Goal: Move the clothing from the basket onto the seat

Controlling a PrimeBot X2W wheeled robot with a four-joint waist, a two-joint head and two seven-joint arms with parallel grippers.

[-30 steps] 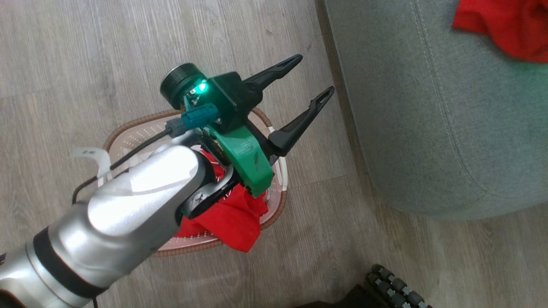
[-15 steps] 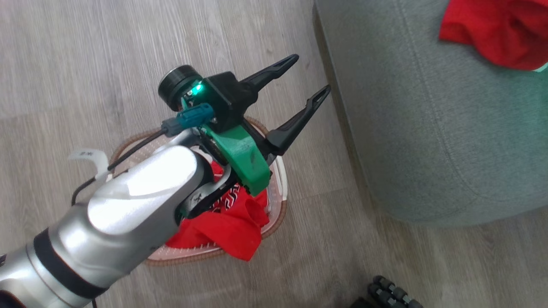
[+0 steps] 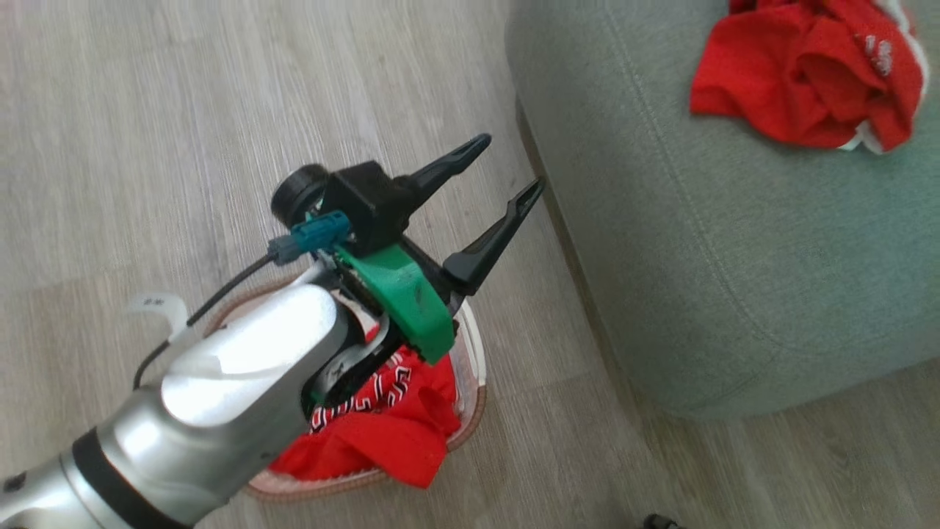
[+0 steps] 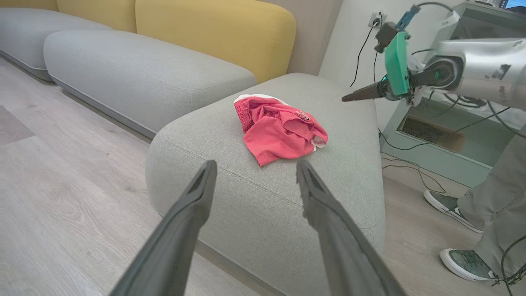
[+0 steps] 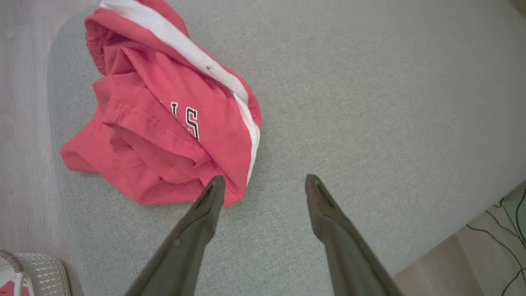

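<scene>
A red jersey garment (image 3: 382, 433) lies bunched in the cream basket (image 3: 470, 345) on the floor, partly hidden under my left forearm. My left gripper (image 3: 510, 162) hangs open and empty above the basket's far rim, fingers pointing at the grey seat (image 3: 698, 257); its own view shows the fingers (image 4: 197, 197) spread wide. A second red garment (image 5: 164, 119) with white trim and lettering lies crumpled on the seat (image 5: 370, 102). My right gripper (image 5: 265, 181) hovers open over the seat just beside that garment, holding nothing.
A person's legs and grey shoes (image 4: 464, 263) stand at the seat's right end, near floor cables (image 4: 411, 164). Another grey sofa cushion (image 4: 135, 74) and yellow backrests (image 4: 213, 33) lie beyond. Wood floor (image 3: 183, 110) surrounds the basket.
The head camera has swung, sliding the seat and its red garment left and further into view. My left gripper stays open above the basket; more lettered fabric shows under the forearm.
</scene>
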